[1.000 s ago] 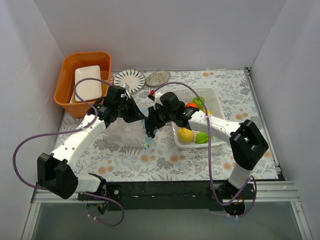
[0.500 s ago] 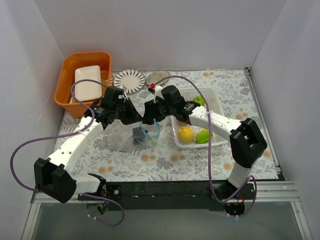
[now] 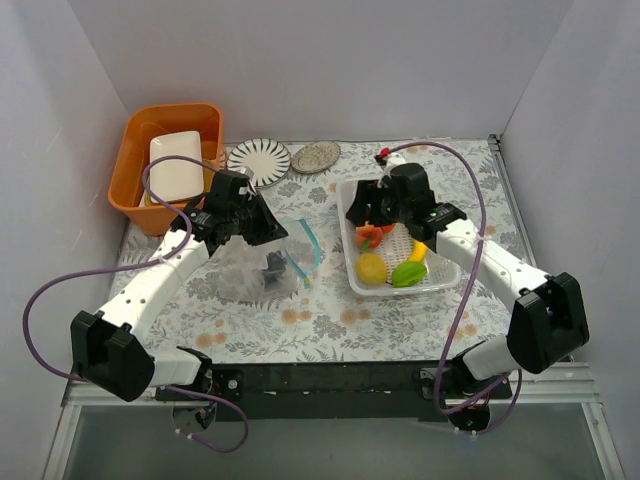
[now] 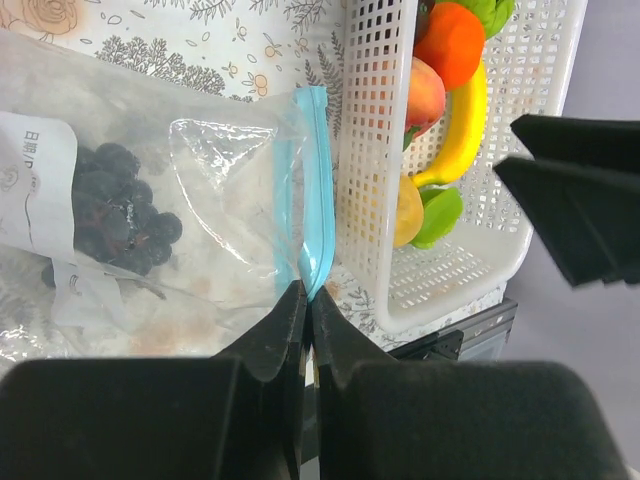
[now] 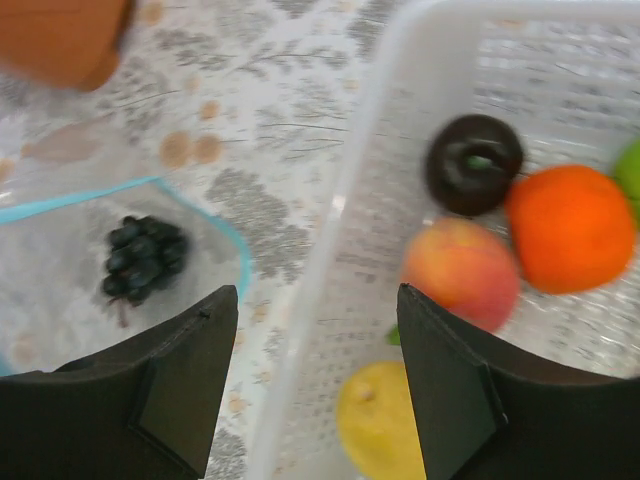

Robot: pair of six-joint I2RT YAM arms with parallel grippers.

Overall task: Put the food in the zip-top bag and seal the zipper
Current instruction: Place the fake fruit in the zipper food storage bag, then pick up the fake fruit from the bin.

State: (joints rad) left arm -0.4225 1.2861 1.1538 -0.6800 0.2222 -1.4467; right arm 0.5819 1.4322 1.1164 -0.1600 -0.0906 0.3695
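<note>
The clear zip-top bag [image 3: 245,272] lies on the table with black grapes [image 3: 272,270] inside. My left gripper [image 3: 275,232] is shut on the bag's light blue zipper [image 4: 312,190] at its edge [image 4: 308,290], and the mouth stands open. My right gripper [image 3: 362,214] is open and empty above the left wall of the white basket [image 3: 440,215]. In the right wrist view [image 5: 318,370] I see a plum [image 5: 473,163], an orange [image 5: 570,227], a peach [image 5: 460,272] and a lemon [image 5: 385,435] in the basket. A banana [image 4: 465,130] and a green mango [image 4: 438,215] lie there too.
An orange bin [image 3: 135,150] holding a white block stands at the back left. A striped plate [image 3: 259,160] and a small patterned dish [image 3: 316,156] lie at the back. The basket sits right next to the bag's mouth.
My right gripper left the bag's mouth and swung right to above the basket. The black grapes now lie inside the bag. My left gripper still holds the zipper edge.
</note>
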